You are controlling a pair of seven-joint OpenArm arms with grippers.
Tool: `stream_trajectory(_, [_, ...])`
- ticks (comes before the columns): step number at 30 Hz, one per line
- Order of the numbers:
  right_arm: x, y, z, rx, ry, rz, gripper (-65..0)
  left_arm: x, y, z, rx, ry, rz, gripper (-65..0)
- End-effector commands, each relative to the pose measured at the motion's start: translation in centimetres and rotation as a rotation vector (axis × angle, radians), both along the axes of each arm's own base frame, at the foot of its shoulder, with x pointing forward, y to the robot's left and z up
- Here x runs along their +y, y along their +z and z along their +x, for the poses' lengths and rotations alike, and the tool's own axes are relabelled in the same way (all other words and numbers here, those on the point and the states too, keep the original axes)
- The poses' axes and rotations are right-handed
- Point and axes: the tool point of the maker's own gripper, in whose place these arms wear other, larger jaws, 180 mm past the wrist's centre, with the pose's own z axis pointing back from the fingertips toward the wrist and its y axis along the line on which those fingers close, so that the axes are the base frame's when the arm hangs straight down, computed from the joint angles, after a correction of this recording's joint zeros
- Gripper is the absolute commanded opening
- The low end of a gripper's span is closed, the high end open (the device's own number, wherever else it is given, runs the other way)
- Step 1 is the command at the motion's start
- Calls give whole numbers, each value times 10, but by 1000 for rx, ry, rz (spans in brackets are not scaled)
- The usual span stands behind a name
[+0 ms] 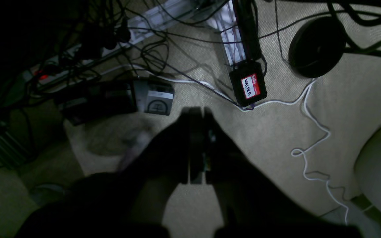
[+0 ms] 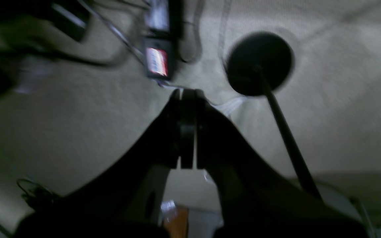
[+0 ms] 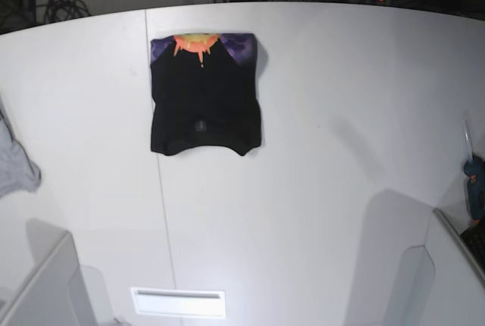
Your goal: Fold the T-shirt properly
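The soft black T-shirt (image 3: 205,95) lies folded into a rough square; left gripper (image 1: 199,114) and right gripper (image 2: 188,96) closed, empty.

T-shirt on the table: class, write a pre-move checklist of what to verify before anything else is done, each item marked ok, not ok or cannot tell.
1. T-shirt folded into a compact block: ok.
2. Shirt wholly on the white table: ok.
3. Nothing touching the shirt: ok.
4. Left end effector shut and holding nothing: ok.
5. Right end effector shut and holding nothing: ok.
6. Fold edges neatly aligned: cannot tell.
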Motion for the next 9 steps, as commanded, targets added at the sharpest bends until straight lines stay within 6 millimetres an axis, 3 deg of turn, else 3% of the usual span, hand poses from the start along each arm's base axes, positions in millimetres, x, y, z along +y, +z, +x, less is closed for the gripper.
stream_trajectory(1, [-7, 2, -12, 21, -3, -10, -650, 5, 2, -9, 12, -13, 4, -650])
stream_trajectory(9, [-4, 1, -6, 7, -5, -5, -650, -1, 2, 8, -38, -14, -16, -650])
